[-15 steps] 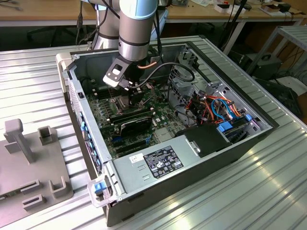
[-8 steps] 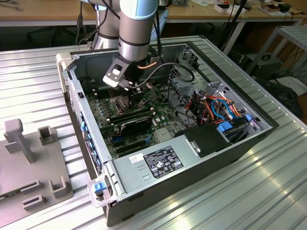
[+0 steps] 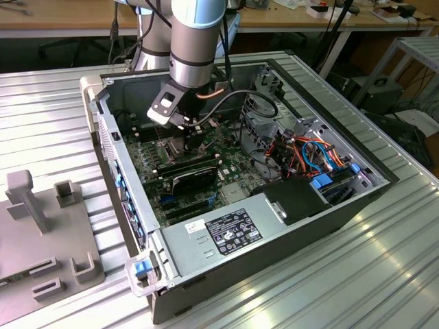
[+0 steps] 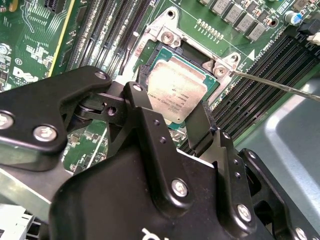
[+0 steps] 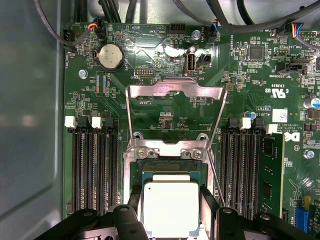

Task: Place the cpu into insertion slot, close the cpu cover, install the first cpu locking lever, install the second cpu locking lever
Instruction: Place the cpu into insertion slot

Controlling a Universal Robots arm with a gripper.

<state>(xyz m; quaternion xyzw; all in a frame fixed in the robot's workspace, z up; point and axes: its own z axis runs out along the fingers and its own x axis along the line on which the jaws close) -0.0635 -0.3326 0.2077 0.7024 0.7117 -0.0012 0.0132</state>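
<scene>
the gripper (image 5: 171, 200) clasps the cpu (image 5: 171, 212) by two opposite edges in the insertion slot (image 5: 166, 166), though whether it sits fully home is unclear; the cpu cover (image 5: 175, 90) is swung open over the green circuit board (image 5: 160, 50).

This is looking like a robotics lab or workshop: an opened computer case (image 3: 274, 259) is lying on a ribbed metal table (image 3: 357, 288), a robot arm (image 3: 197, 41) is reaching into it, and wooden benches (image 3: 62, 17) behind are carrying what may be electronics gear (image 3: 317, 9).
</scene>
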